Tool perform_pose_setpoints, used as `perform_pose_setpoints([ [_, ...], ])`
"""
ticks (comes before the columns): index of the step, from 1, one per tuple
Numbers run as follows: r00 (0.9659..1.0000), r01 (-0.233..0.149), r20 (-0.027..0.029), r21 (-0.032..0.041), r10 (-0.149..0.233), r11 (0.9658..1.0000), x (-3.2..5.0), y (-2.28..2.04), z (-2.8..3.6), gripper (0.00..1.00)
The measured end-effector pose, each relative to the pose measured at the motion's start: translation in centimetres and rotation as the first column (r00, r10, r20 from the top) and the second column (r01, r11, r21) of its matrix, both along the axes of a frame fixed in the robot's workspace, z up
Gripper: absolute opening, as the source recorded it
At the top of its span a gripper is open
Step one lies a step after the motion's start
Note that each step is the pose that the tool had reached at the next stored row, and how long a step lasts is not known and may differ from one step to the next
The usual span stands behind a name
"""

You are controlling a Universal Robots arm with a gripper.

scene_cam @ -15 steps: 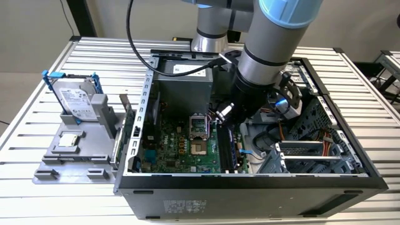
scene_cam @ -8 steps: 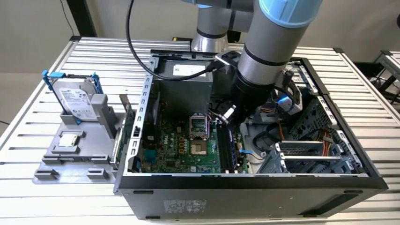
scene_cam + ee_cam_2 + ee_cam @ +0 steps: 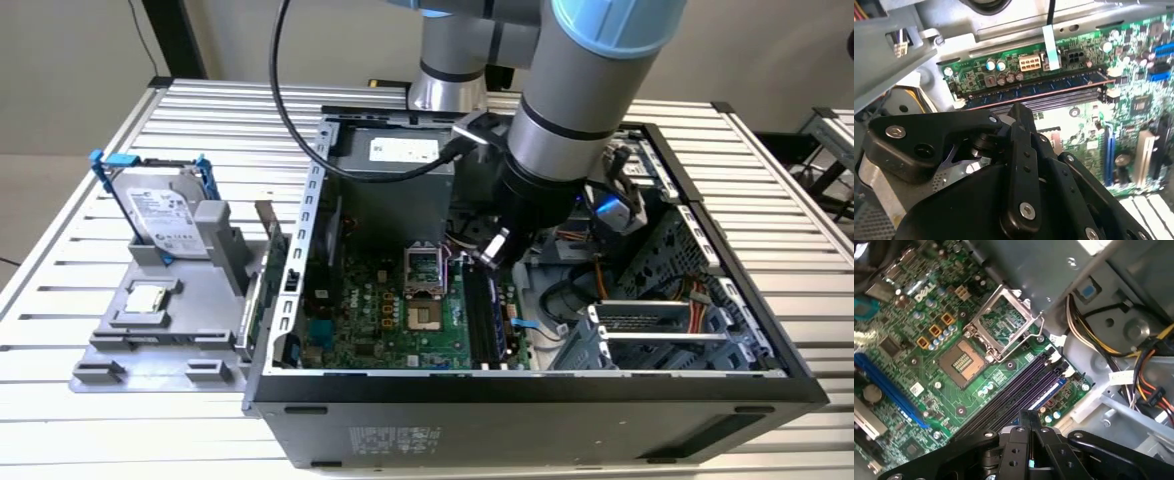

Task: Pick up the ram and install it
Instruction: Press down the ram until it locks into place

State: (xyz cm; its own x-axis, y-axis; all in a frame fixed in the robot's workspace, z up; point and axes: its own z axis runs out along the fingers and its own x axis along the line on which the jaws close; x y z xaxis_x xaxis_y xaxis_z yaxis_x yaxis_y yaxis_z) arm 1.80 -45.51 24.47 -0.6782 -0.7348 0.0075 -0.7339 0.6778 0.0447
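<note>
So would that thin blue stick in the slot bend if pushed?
Probably not: the ram looks like a flat, straight, stiff board. It is likely light, being so thin. It may be fragile, with small chips along its face.

the scene is lit evenly and brightly from above in the exterior view; pale sheen is seen on the slatted metal table (image 3: 120, 420), and the inside of the computer case (image 3: 534, 395) is left in shade beneath the arm. in the second wrist view the motherboard (image 3: 1134, 100) is rendered sharply, while the near black gripper (image 3: 1021, 117) is softened and dark. in the first wrist view, glare is caught on the case's grey metal wall (image 3: 1054, 270).
</note>
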Motion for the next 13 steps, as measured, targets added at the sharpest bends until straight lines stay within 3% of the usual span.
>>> perform_pose_setpoints([
  [4, 0.9974, -0.071, 0.0064, -0.0003, 0.071, 0.9975, 0.0, 0.0, 0.0, 0.0],
  [7, 0.9919, -0.126, 0.0128, -0.0009, 0.126, 0.992, 0.0, 0.0, 0.0, 0.0],
  [10, 0.9836, -0.179, 0.0193, -0.0019, 0.179, 0.9838, 0.0, 0.0, 0.0, 0.0],
  [13, 0.9722, -0.233, 0.0257, -0.0032, 0.233, 0.9726, 0.0, 0.0, 0.0, 0.0],
])
